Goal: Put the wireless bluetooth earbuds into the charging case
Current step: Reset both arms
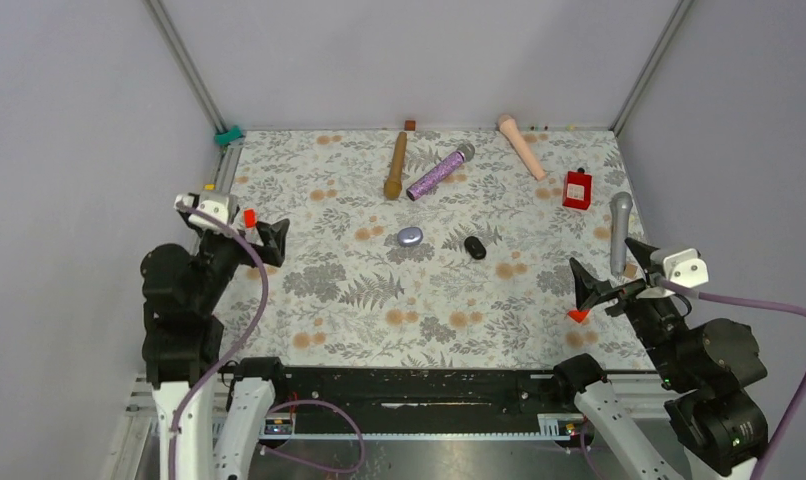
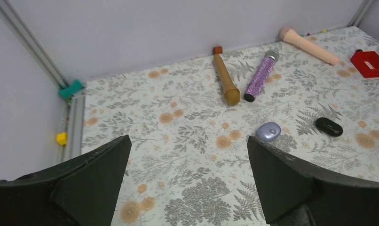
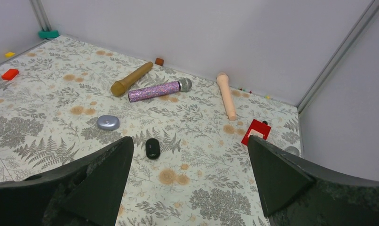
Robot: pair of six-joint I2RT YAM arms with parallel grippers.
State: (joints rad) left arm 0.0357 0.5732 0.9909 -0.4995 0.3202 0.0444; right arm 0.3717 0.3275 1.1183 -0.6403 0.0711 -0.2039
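We are holding the left gripper (image 1: 279,243) and right gripper (image 1: 604,265) wide, empty; the lilac case (image 1: 410,236) and black case (image 1: 475,247) are lying near the purple microphone (image 1: 440,172).

The floral table (image 1: 359,300) carries four microphones (image 1: 440,172), a red box (image 1: 577,189), a lilac case (image 1: 410,236) and a black case (image 1: 475,247).

Grey walls (image 1: 419,60), floral tabletop (image 1: 359,290), apparently cloth
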